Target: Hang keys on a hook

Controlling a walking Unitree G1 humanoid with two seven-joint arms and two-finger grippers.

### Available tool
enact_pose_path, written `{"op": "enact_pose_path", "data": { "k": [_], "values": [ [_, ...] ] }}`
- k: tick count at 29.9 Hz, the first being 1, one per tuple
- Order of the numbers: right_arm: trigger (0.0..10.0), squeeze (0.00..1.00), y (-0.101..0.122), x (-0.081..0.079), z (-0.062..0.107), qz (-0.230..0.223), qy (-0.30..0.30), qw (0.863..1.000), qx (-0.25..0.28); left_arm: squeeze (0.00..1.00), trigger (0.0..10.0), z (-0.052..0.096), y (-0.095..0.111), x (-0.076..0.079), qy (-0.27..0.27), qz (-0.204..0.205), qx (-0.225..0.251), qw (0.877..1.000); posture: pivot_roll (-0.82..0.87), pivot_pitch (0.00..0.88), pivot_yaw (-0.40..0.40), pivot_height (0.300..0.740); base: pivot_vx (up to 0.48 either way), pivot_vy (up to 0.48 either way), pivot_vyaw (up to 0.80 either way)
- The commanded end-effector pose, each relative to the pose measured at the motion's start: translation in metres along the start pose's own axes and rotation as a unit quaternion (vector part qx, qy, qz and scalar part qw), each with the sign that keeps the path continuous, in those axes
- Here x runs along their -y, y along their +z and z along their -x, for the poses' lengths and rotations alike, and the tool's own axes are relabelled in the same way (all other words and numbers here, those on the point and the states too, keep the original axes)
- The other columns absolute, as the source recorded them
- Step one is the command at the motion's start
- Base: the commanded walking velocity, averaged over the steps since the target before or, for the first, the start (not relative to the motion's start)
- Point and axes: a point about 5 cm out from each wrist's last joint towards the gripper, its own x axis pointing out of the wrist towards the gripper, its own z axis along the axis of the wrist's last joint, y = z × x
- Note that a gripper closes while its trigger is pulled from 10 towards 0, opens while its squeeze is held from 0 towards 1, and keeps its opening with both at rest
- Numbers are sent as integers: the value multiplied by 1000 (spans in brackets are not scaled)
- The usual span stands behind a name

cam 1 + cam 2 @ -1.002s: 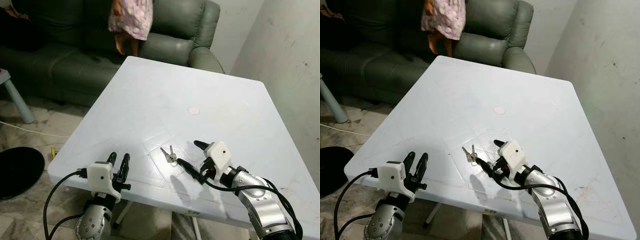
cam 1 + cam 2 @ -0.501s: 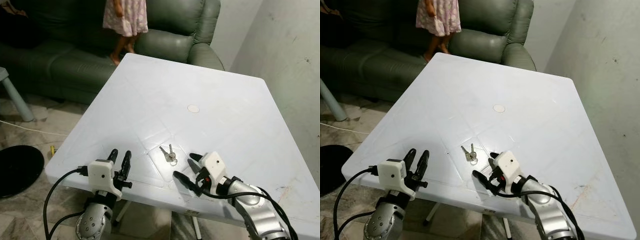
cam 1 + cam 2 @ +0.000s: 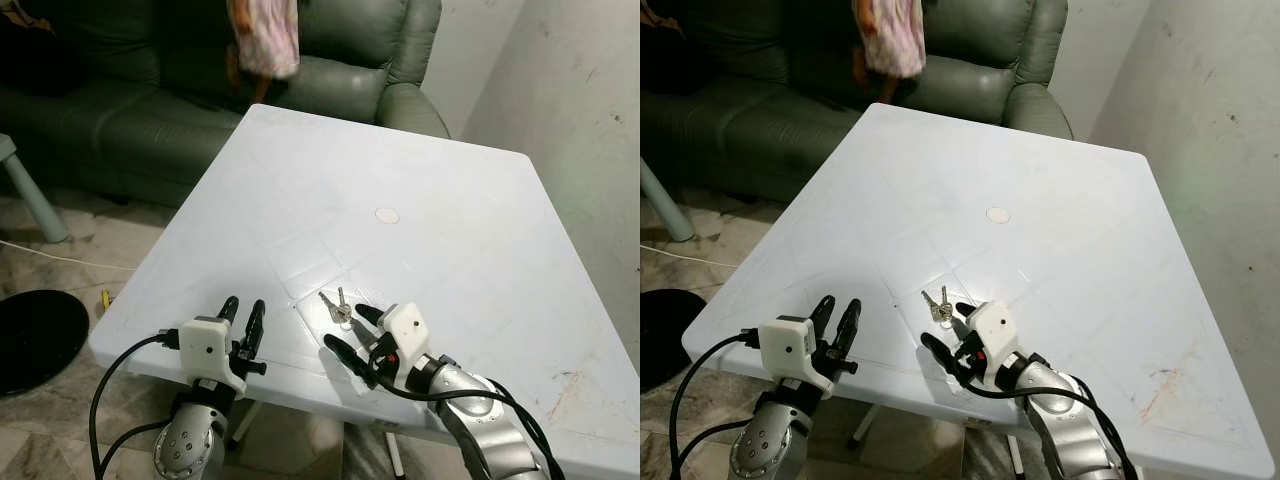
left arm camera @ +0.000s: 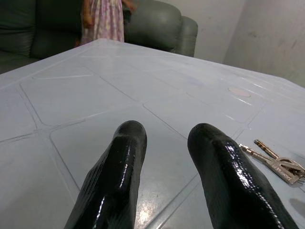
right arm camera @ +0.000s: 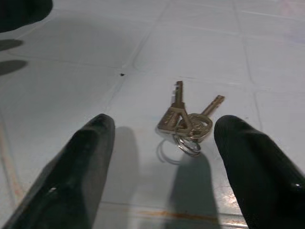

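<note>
The small bunch of two metal keys on a split ring [image 5: 185,123] lay flat on the white plastic table [image 3: 420,170], near its front edge and roughly mid-width. The right gripper [image 3: 352,331] sat low over the table just on the near side of the keys, black fingers spread wide; in the right wrist view the bunch lay between the two fingers [image 5: 78,162] and a little ahead of the tips, not touched.

Handling guess: light, rigid, thin, and slick on smooth plastic. The bunch will likely skate or pivot if one finger arrives first. The key blades fan away from the gripper, with the ring and heads nearest. Best hold looked like the stacked key heads at the ring, the thickest part, leaving the ring free for a hook. Fingers would need to close almost flush with the table to catch anything.

The left gripper [image 3: 242,327] rested idle at the front-left table edge, well apart from the keys, fingers slightly parted, holding nothing. No hook made out.
</note>
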Motion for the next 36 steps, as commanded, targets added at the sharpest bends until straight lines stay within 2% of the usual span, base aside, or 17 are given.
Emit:
{"op": "enact_pose_path", "data": {
  "k": [1,2,3,4,5,6,7,8,9,10,11,16,17,19,20,36],
  "values": [
    [1137,0,5,5,0,10,-15,1000,2,0,10000,-3,3,4,-7,-3,3,1000,131,56,-122,736,0,0,0],
    [0,0,5,5,0,8,-12,1000,2,0,10000,-3,3,4,-7,-3,4,1000,131,56,-122,736,0,0,0],
    [0,0,5,5,0,12,-15,1000,-1,0,10000,-3,3,4,-7,-3,4,1000,131,56,-123,736,0,0,0],
    [1412,0,5,6,-1,14,-19,1000,-5,0,10000,-3,3,4,-6,-3,4,1000,131,56,-123,736,0,0,0],
    [1490,0,4,7,-1,16,-20,1000,-7,0,10000,-3,3,4,-6,-3,3,1000,131,55,-123,736,0,0,0],
    [2667,0,5,7,-1,22,-25,999,-8,0,10000,-3,3,4,-6,-3,3,1000,131,58,-123,736,0,0,0],
    [4784,0,4,9,-2,26,-33,999,-20,0,10000,-3,3,4,-6,-4,3,1000,131,58,-123,736,0,0,0],
    [4784,0,3,9,-2,24,-34,999,-26,0,10000,-3,3,4,-6,-4,3,1000,131,58,-123,736,0,0,0],
    [5725,0,2,10,-2,19,-34,999,-31,0,10000,-3,3,4,-5,-4,3,1000,131,58,-123,736,0,0,0],
    [5647,0,1,10,-2,17,-34,999,-33,0,10000,-3,3,4,-5,-4,3,1000,131,58,-123,736,0,0,0],
    [7059,0,1,10,-2,19,-37,999,-36,0,10000,-3,3,4,-5,-4,3,1000,133,58,-124,736,0,0,0],
    [7451,0,0,12,-3,24,-44,997,-53,0,10000,-2,3,4,-4,-4,3,1000,133,59,-124,736,0,0,0],
    [5098,0,-1,13,-4,21,-44,997,-60,0,10000,-2,3,4,-4,-4,2,1000,133,59,-124,736,0,0,0],
    [4745,0,0,13,-4,23,-45,997,-58,0,10000,-2,3,4,-4,-4,2,1000,133,59,-124,736,0,0,0],
    [0,0,3,14,-3,32,-49,997,-46,0,10000,-2,3,4,-4,-4,2,1000,133,59,-123,736,0,0,0],
    [0,0,2,18,0,35,-65,996,-39,0,10000,-2,3,4,-5,-4,2,1000,132,58,-122,736,0,0,0]
  ]
}}
